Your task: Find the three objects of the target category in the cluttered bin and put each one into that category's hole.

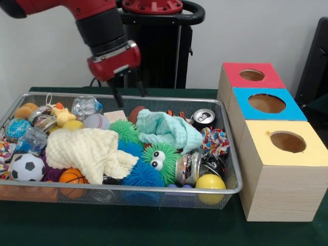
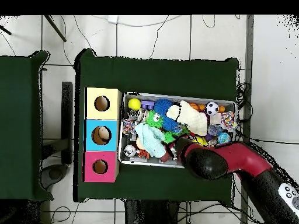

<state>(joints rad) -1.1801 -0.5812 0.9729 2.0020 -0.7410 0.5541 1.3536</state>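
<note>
The silver wire mesh bin [image 1: 154,190] holds a pile of toys, balls, cloths and cans; in the overhead view the bin [image 2: 181,94] lies right of the boxes. My gripper [image 1: 129,95] hangs open and empty just above the bin's far rim, over a brown football [image 1: 136,113]. Below it lie a teal cloth [image 1: 166,130], a cream cloth [image 1: 89,148], a green furry toy with eyes [image 1: 161,159] and a blue spiky ball [image 1: 141,174]. In the overhead view the red and black arm [image 2: 228,160] covers the gripper.
Three wooden boxes with round holes stand beside the bin: red top [image 1: 252,75], blue top [image 1: 266,103], yellow top [image 1: 287,142]. In the bin are also a soda can [image 1: 203,117], a yellow ball [image 1: 210,182], a soccer ball [image 1: 26,167], a basketball [image 1: 72,177] and a rubber duck [image 1: 62,115].
</note>
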